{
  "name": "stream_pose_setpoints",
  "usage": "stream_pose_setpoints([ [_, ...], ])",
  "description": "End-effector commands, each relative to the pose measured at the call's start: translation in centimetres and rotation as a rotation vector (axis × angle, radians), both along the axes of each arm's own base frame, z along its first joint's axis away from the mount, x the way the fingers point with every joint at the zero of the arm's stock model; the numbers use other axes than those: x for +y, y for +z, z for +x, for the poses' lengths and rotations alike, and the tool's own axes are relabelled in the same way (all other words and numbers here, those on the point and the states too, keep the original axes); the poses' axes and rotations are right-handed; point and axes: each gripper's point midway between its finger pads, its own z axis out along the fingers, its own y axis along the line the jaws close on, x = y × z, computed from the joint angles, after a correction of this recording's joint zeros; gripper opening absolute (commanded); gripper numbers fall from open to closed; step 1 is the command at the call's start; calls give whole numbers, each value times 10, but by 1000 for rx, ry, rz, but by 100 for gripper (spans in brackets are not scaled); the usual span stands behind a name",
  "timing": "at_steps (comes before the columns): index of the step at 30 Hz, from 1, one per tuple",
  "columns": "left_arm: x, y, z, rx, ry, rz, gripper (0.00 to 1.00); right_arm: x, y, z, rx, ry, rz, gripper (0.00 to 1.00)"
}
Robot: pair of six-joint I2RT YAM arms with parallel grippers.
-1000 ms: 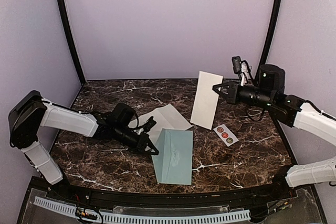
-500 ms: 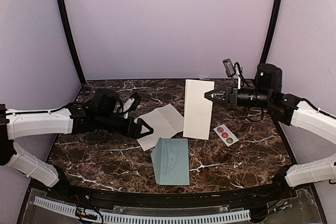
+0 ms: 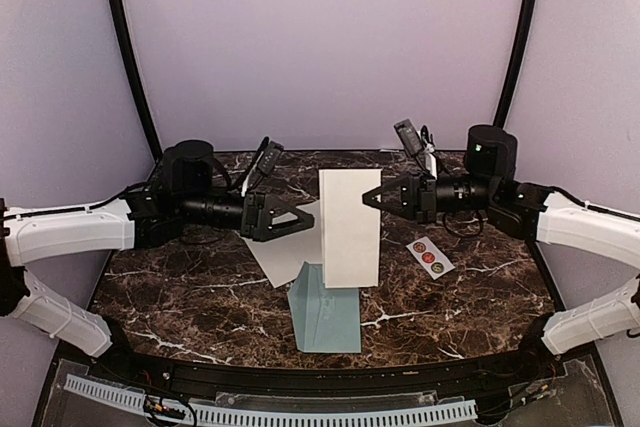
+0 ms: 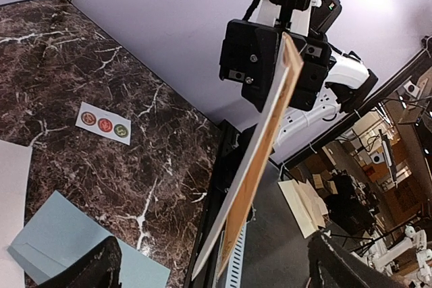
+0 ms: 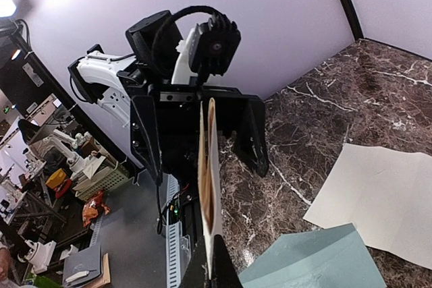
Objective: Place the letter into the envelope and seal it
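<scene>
The right claw (image 3: 370, 198) is closed on the letter (image 3: 350, 227), pinching its right edge and holding the white sheet upright above the middle of the table (image 3: 190, 287). In the right wrist view the letter (image 5: 208, 187) shows edge-on, rising straight from between the closed fingertips.

The left claw (image 3: 300, 219) faces it from the left with its jaws spread wide and nothing between them. It is near the letter's left edge but apart from it. In the left wrist view the two fingers (image 4: 91, 271) sit at the bottom corners, far apart, with the letter (image 4: 260, 160) seen edge-on between them and further off.

The envelope (image 3: 335, 319) lies flat on the table, near the middle of the near edge, neither claw touching it. From above, the letter's lower edge covers the envelope's far end; whether the two touch cannot be told.

A white sheet (image 3: 275, 252) lies flat just to the far left of the envelope. A sticker strip (image 3: 430, 257) lies to the right, below the right arm and well apart from the envelope.
</scene>
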Motion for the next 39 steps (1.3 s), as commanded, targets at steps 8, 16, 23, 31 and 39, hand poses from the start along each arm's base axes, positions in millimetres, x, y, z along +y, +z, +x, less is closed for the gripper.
stream_pose_setpoints([
  [8,-28,31,-33,-8,-202,-111,62,16,19,-6,-38,53,83,0],
  [16,-29,23,-24,17,-150,-92,26,18,17,-3,-40,47,72,0],
  [23,-32,1,-8,71,-66,-4,0,17,10,3,-26,5,37,2],
  [31,-9,-69,6,239,85,254,0,-9,-25,43,77,-298,-124,69],
  [39,7,-143,3,451,121,418,0,-29,-105,42,319,-456,-251,77],
])
